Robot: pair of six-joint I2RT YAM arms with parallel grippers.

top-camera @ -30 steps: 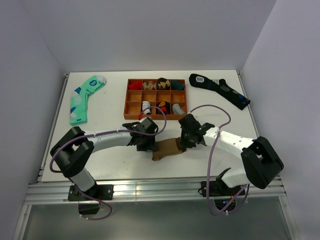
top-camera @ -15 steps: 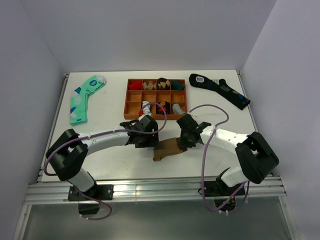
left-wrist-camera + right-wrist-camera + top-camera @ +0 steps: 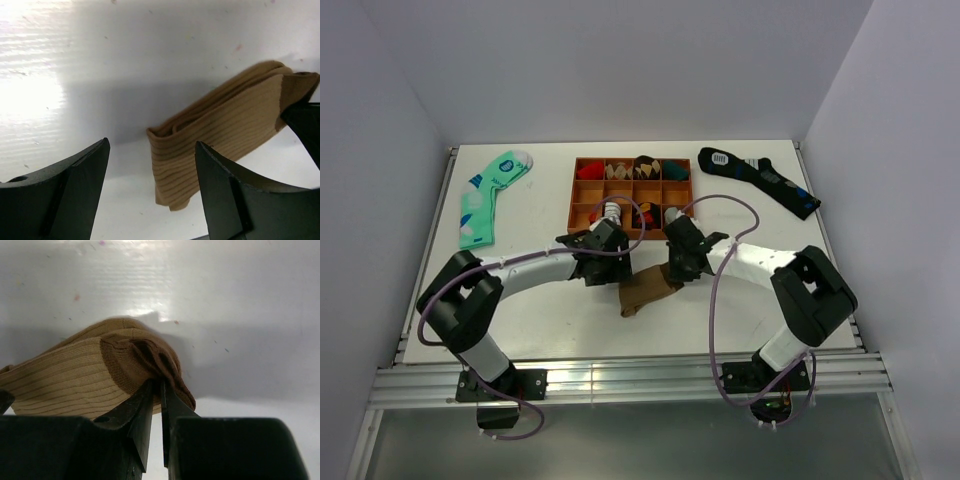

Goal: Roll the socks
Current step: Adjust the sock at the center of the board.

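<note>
Pinching the darker end of the floppy socks (image 3: pixel 645 292) at the middle of the table (image 3: pixel 535 322), the right tool (image 3: pixel 161 385) is almost closed; the left tool (image 3: pixel 151 145) gapes empty above their free end, likely the next hold.

2 white-and-black arms trailing purple cables
The left arm (image 3: pixel 525 270) and the right arm (image 3: pixel 760 268) share 1 build: smooth white tubular links joined by bulky, rounded black joint housings, each rising from a black base (image 3: pixel 500 385). A thin purple cable (image 3: pixel 438 292) runs in loose loops along each arm and is tied to the white links in places. The left gripper (image 3: pixel 151 145) has 2 thick matte-black fingers (image 3: pixel 65 195), wedge-shaped with bevelled edges, 1 of them with a small round recess near its root. The right gripper (image 3: pixel 157 385) has 2 black fingers (image 3: pixel 135 425) that taper from blocky bodies to thin, blade-like tips
</note>
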